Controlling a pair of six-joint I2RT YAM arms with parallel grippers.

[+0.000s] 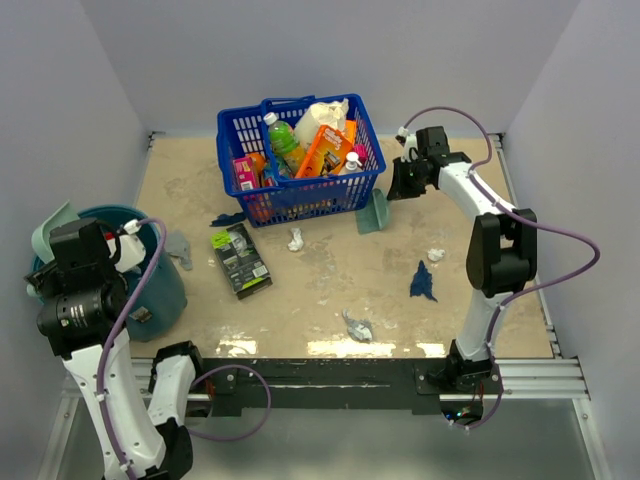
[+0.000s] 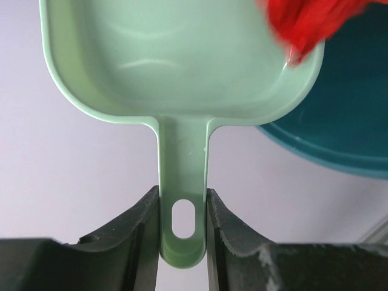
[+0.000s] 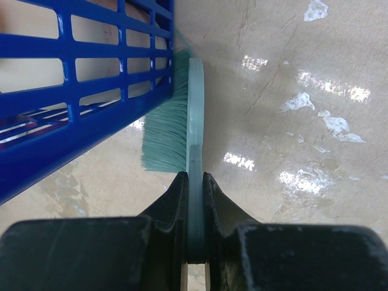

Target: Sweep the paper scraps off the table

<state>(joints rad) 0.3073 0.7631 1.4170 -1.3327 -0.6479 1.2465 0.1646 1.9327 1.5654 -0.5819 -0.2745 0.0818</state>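
Red scrap blurred, cropped; dustpan cut off above.

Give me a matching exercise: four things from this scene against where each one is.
1 dustpan
2 brush
3 packet
4 dark blue scrap

A beside blue basket, in right gripper
B right side of the table
C in left gripper, by teal bucket
D flat, left of table centre

Pairs: 1-C, 2-A, 3-D, 4-B

Left arm: lower left of the top view, elbow folded, wrist raised. Left gripper: jaws clamped on the dustpan handle. Right arm: right side, extended toward upper centre. Right gripper: jaws clamped on the brush.
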